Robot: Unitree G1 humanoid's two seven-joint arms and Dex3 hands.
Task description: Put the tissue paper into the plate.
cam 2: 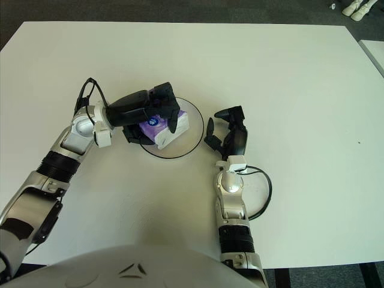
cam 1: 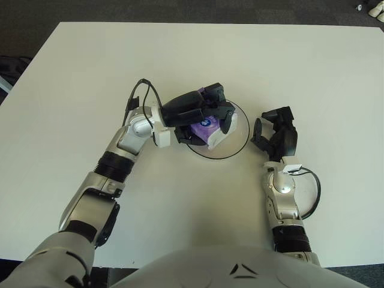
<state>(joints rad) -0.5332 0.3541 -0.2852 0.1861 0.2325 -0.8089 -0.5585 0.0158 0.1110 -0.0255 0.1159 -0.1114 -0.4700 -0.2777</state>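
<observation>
1. Mid-bench, slightly left of centre: clear round plate (cam 1: 240, 144) with a dark rim, lying flat on the white bench (cam 1: 312, 72).
2. Tissue pack (cam 1: 211, 129), purple top and white wrap, sits within the plate's rim on its left half; its white right end pokes out past the fingers toward the plate's middle. Cannot tell if its underside touches the plate.
3. Left hand (cam 1: 201, 114) is over the plate's left part, reaching in from the left, black fingers (cam 1: 223, 110) curled over the top of the pack and clamped on it.
4. Left forearm runs from near-left up to the plate, silver wrist just left of the rim, with a black cable looping above the wrist.
5. Right hand (cam 1: 276, 135) shows just right of the plate, close to the rim but apart from it, fingers pointing far, loosely bent, holding nothing.
6. Right forearm runs from the near edge straight up to that hand; a thin black cable (cam 1: 313, 192) loops out to its right above the bench.
7. Dark floor (cam 1: 180, 9) shows beyond the far edge of the bench.
8. Robot's grey torso (cam 1: 228, 267) fills the near bottom of the view.
</observation>
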